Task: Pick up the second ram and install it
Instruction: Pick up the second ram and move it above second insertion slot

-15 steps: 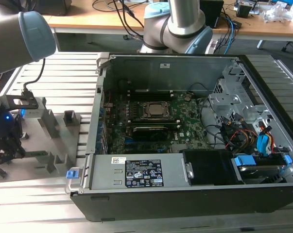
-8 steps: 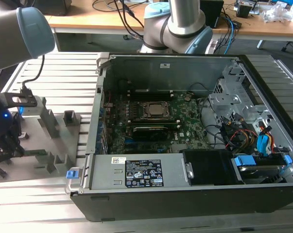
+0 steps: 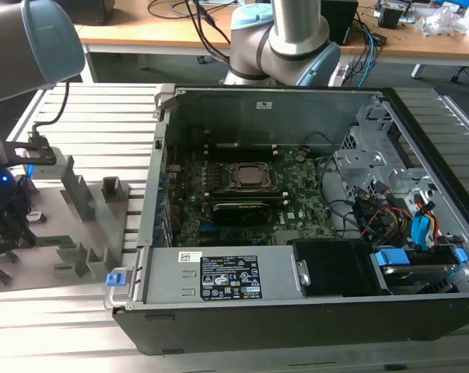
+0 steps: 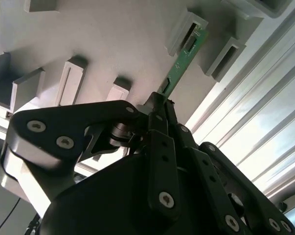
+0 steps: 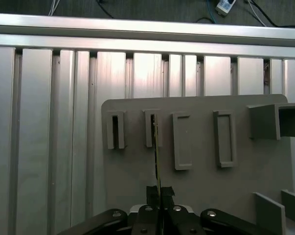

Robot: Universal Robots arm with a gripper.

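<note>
Hand: the black two-fingered metal hand (image 4: 161,102) is closed on the second ram, with its fingers pressed against the stick's two flat sides near one end, as seen in both wrist views.
Second ram: a thin, long, narrow green circuit-board stick (image 4: 179,66), seen edge-on in the first wrist view (image 5: 156,156). Its far end is just above a raised pale grey slotted holder (image 4: 179,32).
Fixture: a flat grey plastic plate (image 5: 201,147) carrying several raised slotted holders, lying on the ribbed aluminium desk (image 5: 49,122).
Position: in the exterior view the hand is at the exterior view's left edge, above the plate.
Computer: an open black metal computer case (image 3: 296,326) lies on the desk just beside the plate, on the exterior view's right, with a large dark green motherboard (image 3: 304,203) inside. It is well apart from the hand.
</note>
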